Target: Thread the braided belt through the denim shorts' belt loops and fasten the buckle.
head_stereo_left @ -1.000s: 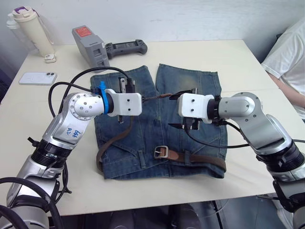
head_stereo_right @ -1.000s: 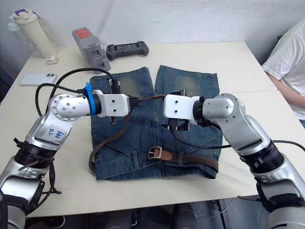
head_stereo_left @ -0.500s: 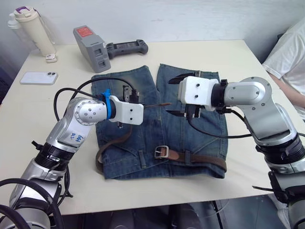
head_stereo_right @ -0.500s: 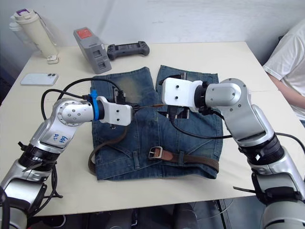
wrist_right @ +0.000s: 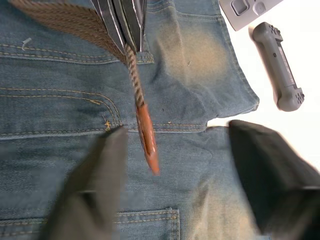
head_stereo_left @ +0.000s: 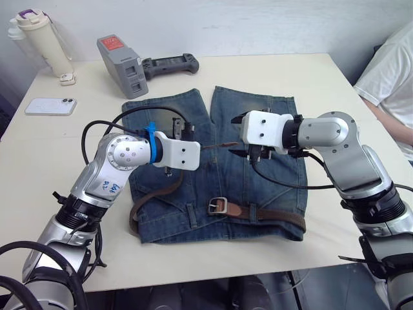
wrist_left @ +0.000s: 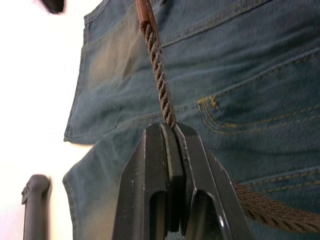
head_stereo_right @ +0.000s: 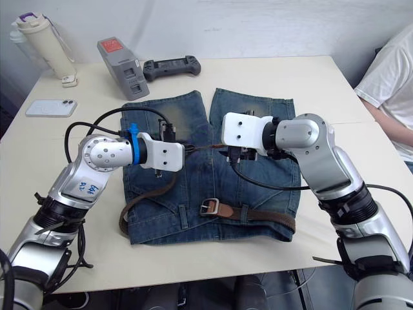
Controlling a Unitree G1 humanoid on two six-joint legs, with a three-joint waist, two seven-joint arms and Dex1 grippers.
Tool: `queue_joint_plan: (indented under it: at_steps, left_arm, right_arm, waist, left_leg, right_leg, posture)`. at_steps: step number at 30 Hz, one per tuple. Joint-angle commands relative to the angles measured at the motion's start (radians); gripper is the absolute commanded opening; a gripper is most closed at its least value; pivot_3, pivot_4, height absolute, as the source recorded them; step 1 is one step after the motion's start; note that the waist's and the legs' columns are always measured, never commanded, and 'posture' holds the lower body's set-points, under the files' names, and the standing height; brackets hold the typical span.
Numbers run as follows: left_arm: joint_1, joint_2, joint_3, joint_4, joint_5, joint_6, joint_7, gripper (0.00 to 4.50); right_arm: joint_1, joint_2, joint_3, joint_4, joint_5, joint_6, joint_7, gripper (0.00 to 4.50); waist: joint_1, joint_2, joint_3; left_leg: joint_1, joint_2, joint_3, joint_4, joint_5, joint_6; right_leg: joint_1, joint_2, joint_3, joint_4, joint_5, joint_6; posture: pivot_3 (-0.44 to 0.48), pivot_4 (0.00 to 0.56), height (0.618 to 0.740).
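The denim shorts (head_stereo_left: 216, 161) lie flat in the middle of the table (head_stereo_left: 77, 213), waistband at the near edge. The braided belt (head_stereo_left: 271, 214) runs along that waistband, its buckle (head_stereo_left: 219, 206) resting near the middle. From the left end the belt rises to the left gripper (wrist_left: 172, 131), whose fingers are clamped on the braid, the tan tip (wrist_right: 147, 137) jutting beyond. The right gripper (wrist_right: 175, 165) hovers just beside that tip, fingers spread wide and holding nothing.
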Motion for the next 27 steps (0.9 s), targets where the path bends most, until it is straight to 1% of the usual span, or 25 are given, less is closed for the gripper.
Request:
queue_joint_plan:
  at_steps: [1, 3, 4, 8, 9, 10, 11, 13, 14, 15, 16, 18, 19, 21, 22, 23, 25, 27]
  left_arm:
    - [-0.013, -0.004, 0.029, -0.036, -0.009, -0.003, 0.005, 0.00]
    - [-0.014, -0.005, 0.030, -0.034, -0.007, -0.003, 0.007, 0.00]
    - [-0.014, -0.006, 0.030, -0.034, -0.007, -0.003, 0.007, 0.00]
    - [-0.020, -0.029, 0.048, -0.033, -0.016, 0.031, 0.023, 0.00]
    - [-0.025, -0.037, 0.056, -0.031, -0.019, 0.044, 0.029, 0.35]
    - [-0.027, -0.051, 0.071, -0.034, -0.055, 0.085, 0.013, 0.71]
    - [-0.029, -0.062, 0.082, -0.037, -0.081, 0.114, 0.000, 0.96]
    - [-0.041, -0.089, 0.123, -0.042, -0.144, 0.222, -0.013, 1.91]
    - [-0.060, -0.115, 0.169, -0.043, -0.201, 0.354, -0.005, 2.31]
    - [-0.088, -0.136, 0.221, -0.036, -0.256, 0.490, 0.006, 2.83]
    - [-0.136, -0.166, 0.303, -0.017, -0.327, 0.687, 0.036, 3.26]
    - [-0.210, -0.199, 0.418, 0.009, -0.418, 0.953, 0.078, 4.14]
    - [-0.263, -0.220, 0.497, 0.028, -0.472, 1.133, 0.088, 4.48]
    - [-0.337, -0.234, 0.615, 0.058, -0.572, 1.466, 0.069, 4.48]
    - [-0.350, -0.224, 0.647, 0.097, -0.667, 1.556, 0.074, 4.48]
    - [-0.342, -0.201, 0.645, 0.114, -0.751, 1.592, 0.076, 4.48]
    - [-0.302, -0.129, 0.598, 0.139, -0.962, 1.602, 0.124, 4.48]
    - [-0.285, -0.077, 0.571, 0.211, -1.168, 1.602, 0.241, 4.48]
  right_arm:
    - [-0.004, 0.014, -0.002, -0.008, -0.012, -0.012, -0.005, 1.23]
    - [0.000, 0.018, -0.002, -0.010, -0.012, -0.010, -0.002, 0.30]
    - [0.000, 0.019, -0.002, -0.011, -0.012, -0.009, -0.002, 0.08]
    - [0.005, 0.015, -0.007, -0.016, -0.007, -0.008, 0.005, 0.08]
    - [0.006, 0.014, -0.009, -0.018, -0.006, -0.007, 0.007, 0.02]
    - [0.007, 0.012, -0.010, -0.018, -0.005, -0.008, 0.007, 0.00]
    - [0.008, 0.012, -0.011, -0.019, -0.005, -0.008, 0.008, 0.00]
    - [0.010, 0.009, -0.013, -0.017, -0.007, -0.012, 0.006, 0.00]
    - [0.010, 0.007, -0.014, -0.010, -0.014, -0.021, 0.000, 0.00]
    - [0.010, 0.004, -0.013, 0.000, -0.025, -0.035, -0.009, 0.00]
    - [0.009, 0.001, -0.007, 0.016, -0.048, -0.060, -0.025, 0.00]
    - [0.008, 0.000, -0.002, 0.038, -0.078, -0.097, -0.049, 0.00]
    - [0.007, 0.006, -0.002, 0.051, -0.095, -0.115, -0.070, 0.00]
    - [0.001, 0.022, -0.002, 0.078, -0.138, -0.155, -0.126, 0.00]
    - [-0.002, 0.032, -0.002, 0.089, -0.160, -0.169, -0.156, 0.00]
    - [-0.003, 0.041, -0.002, 0.097, -0.173, -0.181, -0.175, 0.00]
    - [-0.003, 0.057, -0.006, 0.102, -0.189, -0.195, -0.199, 0.00]
    - [0.000, 0.068, -0.009, 0.104, -0.200, -0.200, -0.213, 0.00]
  waist:
    - [0.000, 0.000, 0.000]
    - [0.000, 0.000, 0.000]
    - [0.000, 0.000, 0.000]
    - [0.000, 0.000, 0.000]
    - [0.000, 0.000, 0.000]
    - [0.000, 0.000, 0.000]
    - [0.000, 0.000, 0.000]
    - [0.000, 0.000, 0.000]
    - [0.000, 0.000, 0.000]
    - [0.000, 0.000, 0.000]
    - [0.000, 0.000, 0.000]
    - [-0.001, 0.000, 0.000]
    - [-0.004, 0.000, 0.000]
    - [-0.011, 0.000, 0.000]
    - [-0.017, 0.000, 0.000]
    - [-0.023, 0.000, 0.000]
    - [-0.030, 0.000, 0.000]
    - [-0.040, 0.000, 0.000]
  left_leg:
    - [0.000, 0.000, 0.000, 0.000, 0.000, 0.000]
    - [0.000, 0.000, 0.000, 0.000, 0.000, 0.000]
    - [0.000, 0.000, 0.000, 0.000, 0.000, 0.000]
    - [0.000, 0.000, 0.000, 0.000, 0.000, 0.000]
    - [0.000, 0.000, 0.000, 0.000, 0.000, 0.000]
    - [0.000, 0.000, 0.000, 0.000, 0.000, 0.000]
    - [0.000, 0.000, 0.000, 0.000, 0.000, 0.000]
    - [0.000, 0.000, 0.000, 0.000, 0.000, 0.000]
    - [0.000, 0.000, 0.000, 0.001, 0.000, 0.000]
    - [0.000, 0.000, 0.000, 0.001, 0.000, 0.000]
    - [0.000, 0.000, 0.000, 0.001, 0.000, 0.000]
    - [0.000, 0.000, -0.001, 0.001, 0.000, 0.000]
    - [0.000, 0.000, -0.001, 0.001, 0.000, 0.000]
    - [0.000, 0.000, -0.001, 0.000, 0.000, 0.000]
    - [0.000, 0.000, -0.001, 0.000, 0.000, 0.000]
    - [0.001, 0.000, -0.001, 0.000, 0.000, 0.000]
    - [0.002, 0.000, -0.001, -0.001, 0.001, -0.001]
    - [0.002, 0.001, -0.003, -0.001, 0.001, -0.002]
  right_leg:
    - [0.000, 0.000, 0.000, 0.000, 0.000, 0.000]
    - [0.000, 0.000, 0.000, 0.000, 0.000, 0.000]
    - [0.000, 0.000, 0.000, 0.000, 0.000, 0.000]
    - [0.000, 0.000, 0.000, 0.000, 0.000, 0.000]
    - [0.000, 0.000, 0.000, 0.000, 0.000, 0.000]
    - [0.000, 0.000, 0.000, 0.000, 0.000, 0.000]
    - [0.000, 0.000, 0.000, 0.000, 0.000, 0.000]
    - [0.000, 0.000, 0.000, 0.000, 0.000, 0.000]
    - [0.000, 0.000, 0.000, 0.000, 0.000, 0.000]
    - [0.000, 0.000, 0.000, 0.000, 0.000, 0.000]
    - [0.000, 0.000, 0.000, 0.001, 0.000, 0.000]
    - [0.000, 0.000, 0.000, 0.002, 0.000, 0.000]
    - [0.000, 0.000, 0.000, 0.002, 0.000, 0.000]
    - [0.000, 0.000, 0.000, 0.001, 0.000, 0.000]
    - [0.000, 0.000, -0.001, 0.001, 0.000, 0.000]
    - [0.000, 0.000, -0.001, 0.001, 0.000, 0.000]
    - [0.000, 0.000, -0.001, 0.001, 0.000, 0.000]
    - [0.000, 0.000, 0.000, 0.002, 0.000, 0.000]
  posture:
    - [0.000, 0.150, 0.740]
    - [0.000, 0.150, 0.740]
    - [0.000, 0.150, 0.740]
    - [0.000, 0.150, 0.740]
    - [0.000, 0.150, 0.740]
    - [0.000, 0.150, 0.740]
    - [0.000, 0.150, 0.740]
    - [0.000, 0.150, 0.740]
    - [0.000, 0.150, 0.740]
    - [0.000, 0.150, 0.740]
    - [0.000, 0.150, 0.740]
    - [0.000, 0.150, 0.740]
    - [0.000, 0.150, 0.740]
    - [0.000, 0.150, 0.740]
    - [0.000, 0.150, 0.740]
    - [0.000, 0.150, 0.740]
    - [0.000, 0.150, 0.740]
    - [0.000, 0.150, 0.740]
